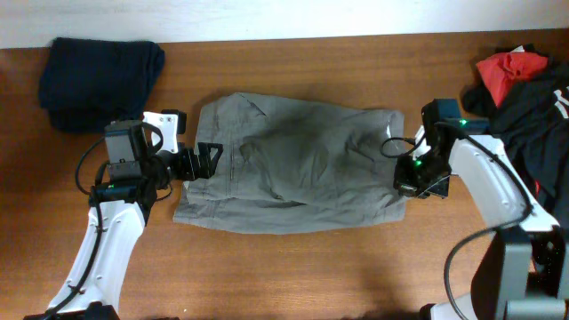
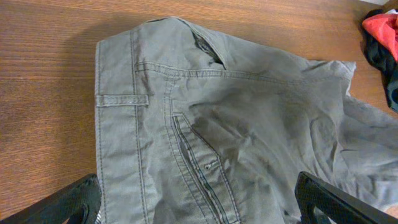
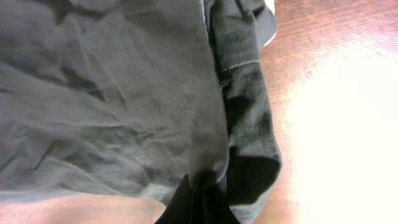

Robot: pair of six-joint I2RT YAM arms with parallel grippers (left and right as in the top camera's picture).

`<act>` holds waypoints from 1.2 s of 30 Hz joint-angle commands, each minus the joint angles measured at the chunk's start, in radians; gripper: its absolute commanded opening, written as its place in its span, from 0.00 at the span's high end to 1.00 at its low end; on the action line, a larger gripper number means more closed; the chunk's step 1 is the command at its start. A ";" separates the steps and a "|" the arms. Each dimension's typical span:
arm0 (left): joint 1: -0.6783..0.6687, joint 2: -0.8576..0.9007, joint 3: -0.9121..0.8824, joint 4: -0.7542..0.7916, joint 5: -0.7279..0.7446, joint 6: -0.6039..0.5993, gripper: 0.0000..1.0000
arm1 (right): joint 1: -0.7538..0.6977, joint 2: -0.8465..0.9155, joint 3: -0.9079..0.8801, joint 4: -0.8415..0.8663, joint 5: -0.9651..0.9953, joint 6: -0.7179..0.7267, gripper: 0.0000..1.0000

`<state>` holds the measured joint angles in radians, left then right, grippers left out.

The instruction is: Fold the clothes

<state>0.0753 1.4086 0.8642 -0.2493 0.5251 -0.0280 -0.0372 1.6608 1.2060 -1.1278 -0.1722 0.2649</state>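
Observation:
The clothes (image 1: 293, 160), a grey-olive trouser-like garment, lie spread across the middle of the wooden table. My left gripper (image 1: 206, 161) is open at the garment's left end; in the left wrist view its black fingers (image 2: 68, 202) stand wide on either side of the pocket seam (image 2: 199, 168), and the clothes (image 2: 217, 124) fill that view. At the garment's right end my right gripper (image 1: 404, 178) is shut on the hem. In the right wrist view the clothes (image 3: 112, 99) run into the gripper (image 3: 202, 186), a fold pinched between its dark jaws.
A dark navy garment (image 1: 100, 71) lies folded at the back left. A red and black heap of garments (image 1: 524, 84) sits at the right edge, also glimpsed as red cloth (image 2: 380, 28) in the left wrist view. Bare wood (image 1: 293, 276) runs along the front.

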 commanded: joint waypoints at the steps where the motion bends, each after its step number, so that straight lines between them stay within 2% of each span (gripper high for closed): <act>1: 0.004 -0.001 0.023 0.002 0.017 -0.013 0.01 | 0.003 -0.052 0.038 -0.061 0.031 0.032 0.96; 5: 0.004 -0.001 0.023 0.002 0.017 -0.013 0.01 | 0.003 -0.053 0.038 -0.161 0.055 0.041 0.96; 10: 0.004 -0.001 0.023 0.002 0.017 -0.013 0.01 | 0.004 -0.053 0.038 -0.230 0.237 0.197 0.96; 14: 0.003 -0.001 0.023 0.001 0.027 -0.013 0.01 | 0.005 -0.053 0.038 -0.241 0.230 0.196 0.96; 17: 0.003 -0.001 0.023 -0.006 0.120 -0.013 0.01 | 0.005 -0.053 0.038 -0.230 0.230 0.196 0.96; 22: 0.003 0.002 0.023 -0.074 0.122 -0.009 0.01 | 0.005 -0.053 0.038 -0.215 0.229 0.196 0.96; 23: 0.003 0.004 0.023 -0.092 0.117 -0.009 0.01 | 0.005 -0.053 0.038 -0.214 0.229 0.196 0.96; 27: 0.005 0.035 0.023 -0.205 -0.107 -0.032 0.01 | 0.005 -0.053 0.038 -0.203 0.229 0.196 0.96; 28: 0.004 0.040 0.023 -0.215 -0.126 -0.032 0.01 | 0.005 -0.053 0.038 -0.201 0.229 0.196 0.96; 36: -0.030 0.142 0.023 -0.243 -0.058 0.000 0.01 | 0.005 -0.053 0.038 -0.189 0.229 0.196 0.96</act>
<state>0.0669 1.5028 0.8734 -0.4885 0.4526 -0.0460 -0.0372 1.6222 1.2282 -1.3193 0.0246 0.4454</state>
